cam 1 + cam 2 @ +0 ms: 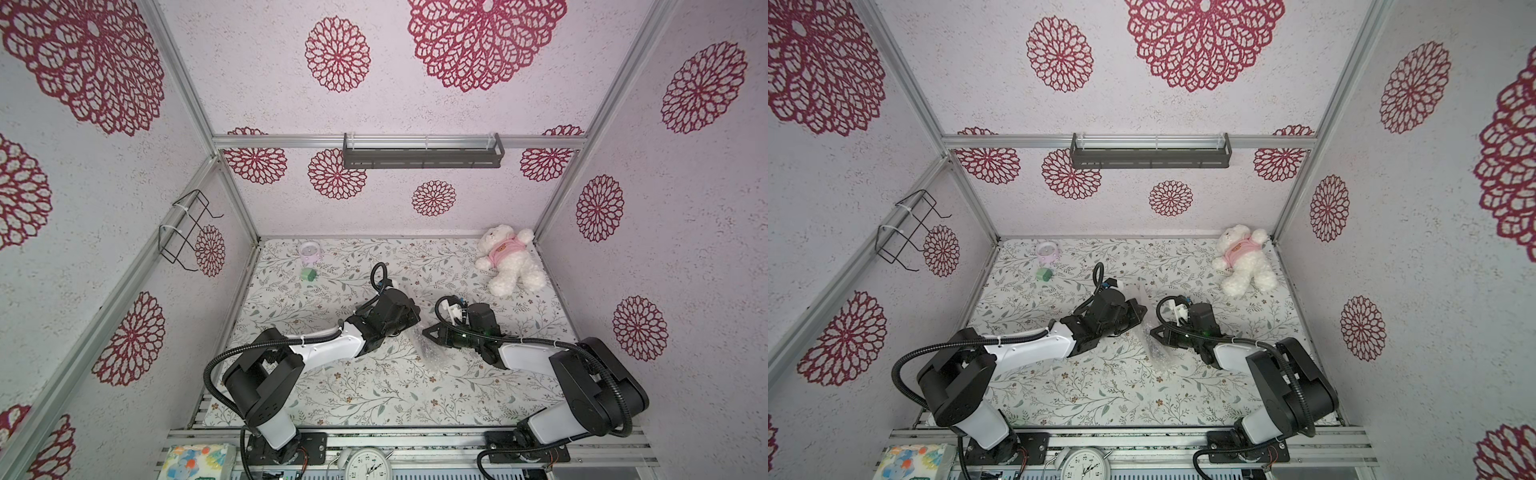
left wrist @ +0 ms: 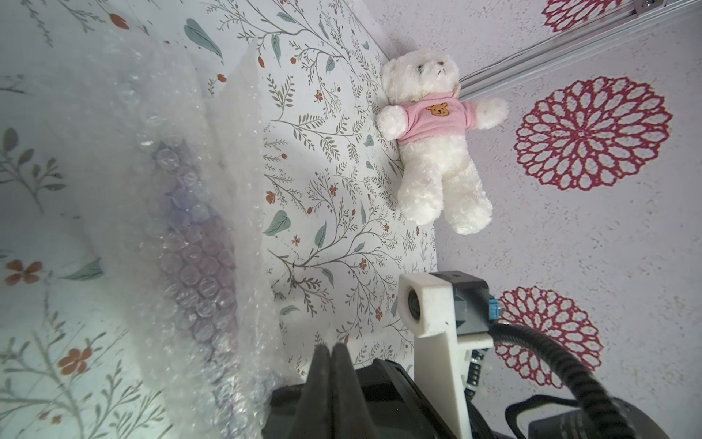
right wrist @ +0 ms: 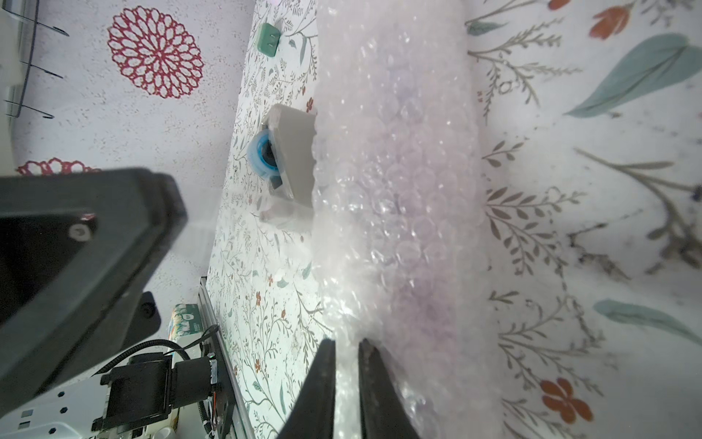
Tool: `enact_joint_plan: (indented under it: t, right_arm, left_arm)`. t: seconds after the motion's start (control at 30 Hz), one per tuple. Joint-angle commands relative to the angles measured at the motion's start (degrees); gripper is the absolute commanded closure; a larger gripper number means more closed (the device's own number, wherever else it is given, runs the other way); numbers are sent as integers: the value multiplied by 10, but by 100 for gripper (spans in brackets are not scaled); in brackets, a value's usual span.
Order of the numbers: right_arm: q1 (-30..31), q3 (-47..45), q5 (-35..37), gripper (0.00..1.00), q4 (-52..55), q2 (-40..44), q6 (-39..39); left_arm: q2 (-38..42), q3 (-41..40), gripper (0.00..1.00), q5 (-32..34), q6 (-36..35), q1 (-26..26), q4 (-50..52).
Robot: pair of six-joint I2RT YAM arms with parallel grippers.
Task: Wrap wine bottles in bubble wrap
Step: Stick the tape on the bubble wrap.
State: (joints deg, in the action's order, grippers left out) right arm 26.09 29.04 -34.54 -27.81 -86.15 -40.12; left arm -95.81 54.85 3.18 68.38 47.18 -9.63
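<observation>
**Table** (image 1: 353, 395): flat, floral-printed cloth, carrying everything.

**Bubble wrap** (image 1: 428, 349): clear, crinkly, bubbled sheet, lying mid-table as a loose whitish tube. Rolling is looking largely done; taping is seemingly still waiting.

**Teddy bear** (image 1: 511, 259): white plush, pink shirt, lying well apart from the bubble wrap.

**Tape dispenser** (image 3: 292, 152): grey, blocky, blue roll, sitting just beside the bubble wrap.

**Wine bottle** (image 2: 205, 235): purple glowing faintly, lying inside the bubble wrap.

**Right gripper** (image 3: 347, 346): jaws narrowly parted, seemingly pinching the bubble wrap's edge.

**Left gripper** (image 2: 331, 347): clenched empty, hovering beside the bubble wrap.

Top views overhead; wrist cams near bubble wrap (image 2: 190, 266).
</observation>
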Motion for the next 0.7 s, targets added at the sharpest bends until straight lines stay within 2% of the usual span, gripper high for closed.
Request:
enact_joint_plan:
  t: [0.0,0.27,0.67]
  right_arm:
    - [1,-9,62,83,89,-27,6]
    - [3,-9,61,83,88,-25,5]
    - [5,-6,58,83,84,-28,2]
  left_arm:
    - [-4,-21,100,10,18,3,-17]
    - [-20,-68,100,25,52,3,-65]
    - [-50,-69,100,25,56,4,-68]
